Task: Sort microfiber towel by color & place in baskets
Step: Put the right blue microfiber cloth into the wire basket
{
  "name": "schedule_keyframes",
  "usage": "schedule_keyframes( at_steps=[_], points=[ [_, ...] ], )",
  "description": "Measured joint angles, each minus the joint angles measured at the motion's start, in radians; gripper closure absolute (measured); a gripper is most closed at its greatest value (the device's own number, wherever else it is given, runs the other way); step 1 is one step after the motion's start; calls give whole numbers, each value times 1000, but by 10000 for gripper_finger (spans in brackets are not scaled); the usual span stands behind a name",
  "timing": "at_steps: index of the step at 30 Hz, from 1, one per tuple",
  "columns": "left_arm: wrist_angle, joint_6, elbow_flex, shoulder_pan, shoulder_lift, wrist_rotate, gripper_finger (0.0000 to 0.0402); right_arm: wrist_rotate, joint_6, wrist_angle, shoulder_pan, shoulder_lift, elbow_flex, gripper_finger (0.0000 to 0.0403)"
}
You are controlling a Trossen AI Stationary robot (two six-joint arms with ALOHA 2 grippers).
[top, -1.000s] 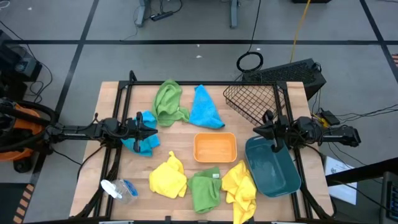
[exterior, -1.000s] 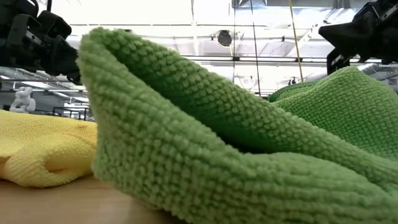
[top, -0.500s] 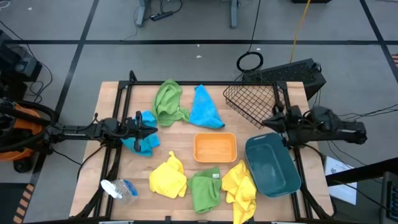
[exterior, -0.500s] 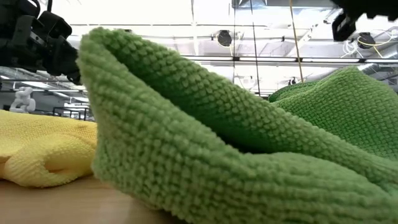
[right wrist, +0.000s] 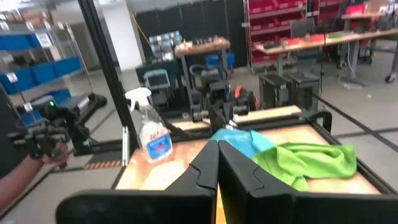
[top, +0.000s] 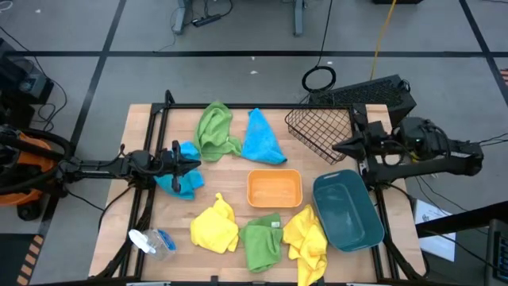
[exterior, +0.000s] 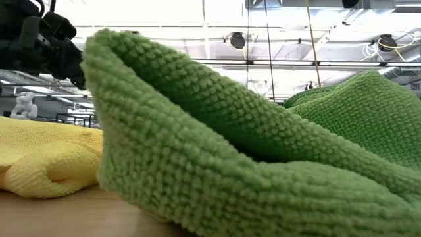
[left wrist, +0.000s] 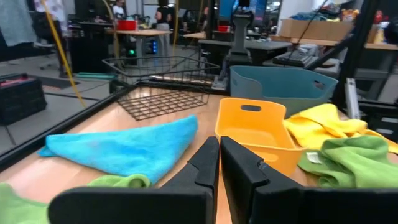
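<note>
Your right gripper (top: 337, 146) has swung up and away from the teal bin (top: 347, 211) over the last second and now sits beside the wire basket (top: 321, 129), fingers pressed together and holding nothing. Your left gripper (top: 193, 165) hasn't moved, also closed and empty above the small blue towel (top: 183, 176). All the towels lie loose on the table (top: 143, 206) and every basket is empty, so sorting hasn't begun

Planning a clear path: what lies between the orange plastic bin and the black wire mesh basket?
High view: bare wooden tabletop separates the orange plastic bin from the black wire mesh basket; nothing lies between.
</note>
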Motion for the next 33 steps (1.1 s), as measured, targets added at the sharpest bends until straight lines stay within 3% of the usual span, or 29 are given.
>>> schedule_keyframes(
  at_steps=[5,10,20,27,33],
  points=[
    [4,-5,0,0,0,-5,379,0,-40,-19,0,59,6,403],
    [15,-33,0,0,0,-76,379,0,-60,-48,0,116,6,403],
    [34,-79,11,0,0,-75,379,2,-57,-36,8,189,-21,403],
    [34,-39,185,0,22,-18,379,57,-67,62,30,215,-90,403],
    [-40,4,412,0,132,8,379,60,-52,100,32,247,-136,403]
  ],
)
